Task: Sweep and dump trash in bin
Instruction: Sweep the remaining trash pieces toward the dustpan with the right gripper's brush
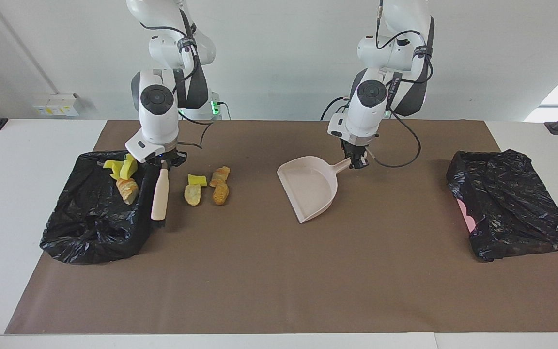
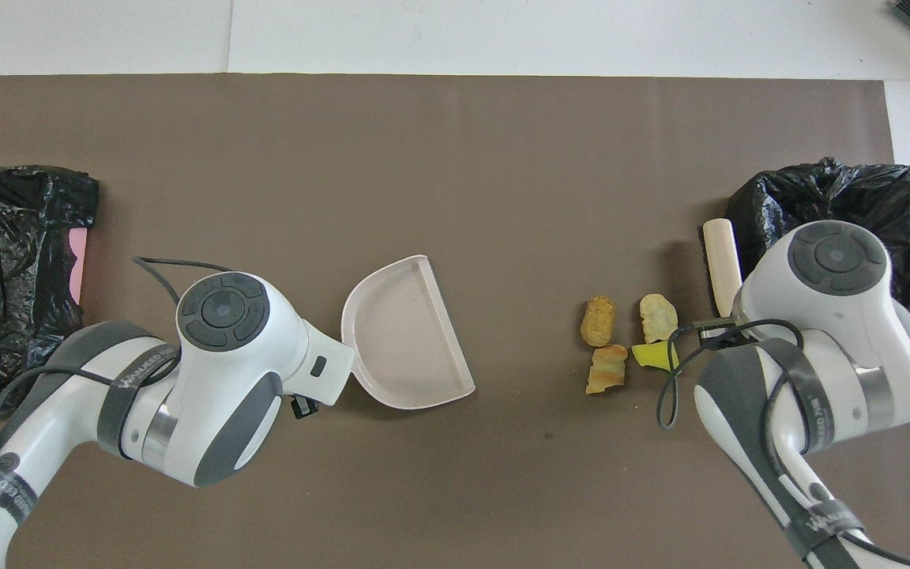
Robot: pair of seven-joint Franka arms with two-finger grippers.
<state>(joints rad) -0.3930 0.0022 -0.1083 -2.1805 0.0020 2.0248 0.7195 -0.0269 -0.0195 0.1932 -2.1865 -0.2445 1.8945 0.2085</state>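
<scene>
My right gripper (image 1: 163, 163) is shut on the near end of a beige-handled brush (image 1: 160, 195), which points away from the robots beside a black bag (image 1: 90, 220). Several pieces of trash lie on the mat beside the brush: a yellow sponge piece (image 1: 196, 179), a tan chunk (image 1: 193, 195) and two orange-brown chunks (image 1: 220, 193). Yellow pieces (image 1: 121, 168) and a bread chunk (image 1: 128, 190) lie on that bag. My left gripper (image 1: 357, 163) is shut on the handle of the beige dustpan (image 1: 308, 190), which rests mid-table. The overhead view shows the dustpan (image 2: 407, 332) and mat trash (image 2: 599, 320).
A second black bag (image 1: 506, 208) over a pink bin (image 1: 468, 218) stands at the left arm's end of the table. A brown mat (image 1: 279, 281) covers the table.
</scene>
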